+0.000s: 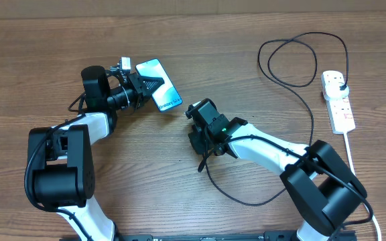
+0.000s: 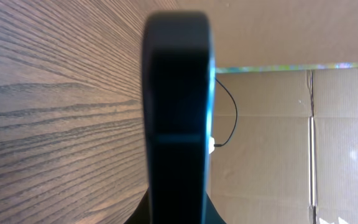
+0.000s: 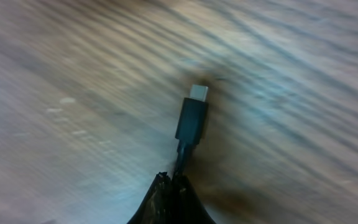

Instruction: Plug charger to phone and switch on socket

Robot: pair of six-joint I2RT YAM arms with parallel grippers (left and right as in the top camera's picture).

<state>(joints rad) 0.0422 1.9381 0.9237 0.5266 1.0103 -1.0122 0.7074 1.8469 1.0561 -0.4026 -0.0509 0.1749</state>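
Note:
My left gripper (image 1: 147, 86) is shut on the phone (image 1: 168, 96), whose light-blue screen shows from overhead at the upper left of the table. In the left wrist view the phone (image 2: 178, 112) appears edge-on as a dark slab between my jaws. To the right of the phone, my right gripper (image 1: 193, 112) is shut on the charger cable (image 1: 246, 199) just behind its connector. The connector (image 3: 192, 118) sticks out past my fingertips (image 3: 166, 186), its metal tip pointing away over the wood. The black plug (image 1: 340, 84) sits in the white socket (image 1: 338, 107) at the far right.
The black cable loops across the table in front of my right arm and curls into a ring (image 1: 300, 60) near the back. The socket's thick white cord (image 1: 351, 150) runs toward the front right. Cardboard panels (image 2: 291, 137) stand beyond the table.

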